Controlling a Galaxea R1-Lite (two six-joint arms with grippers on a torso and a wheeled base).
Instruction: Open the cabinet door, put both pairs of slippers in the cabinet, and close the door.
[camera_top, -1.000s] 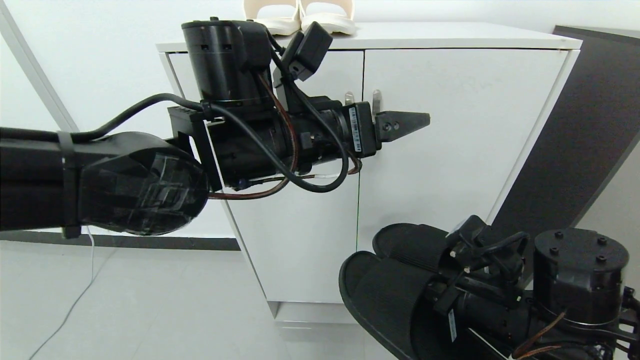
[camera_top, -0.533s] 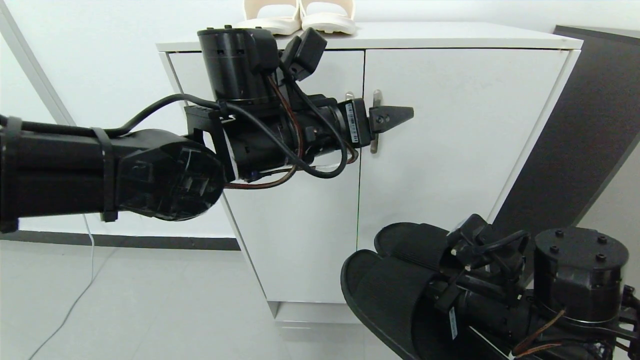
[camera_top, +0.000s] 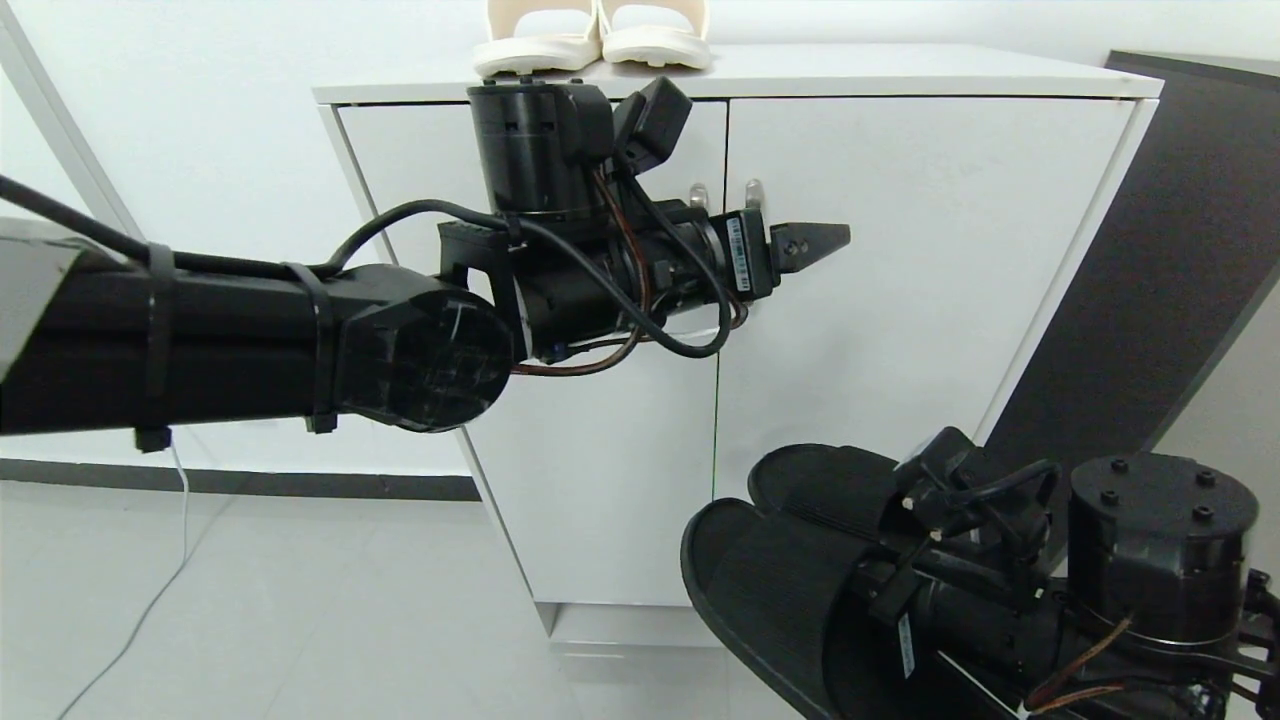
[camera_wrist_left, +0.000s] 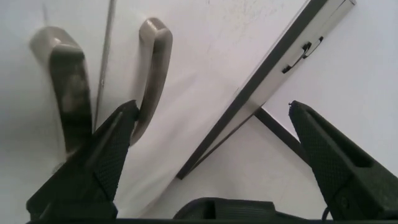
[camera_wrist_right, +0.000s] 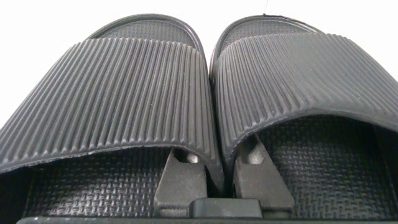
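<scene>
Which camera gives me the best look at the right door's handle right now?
Left wrist view: the right door's handle shows nearly whole, beside one finger of the open left gripper. In the head view that gripper covers all but its top. The right wrist view faces the black slippers.

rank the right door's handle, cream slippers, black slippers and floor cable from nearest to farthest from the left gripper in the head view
1. right door's handle, right beside the left gripper.
2. cream slippers atop the cabinet and black slippers held low on the right: too close to call.
3. floor cable, far down on the left.
</scene>
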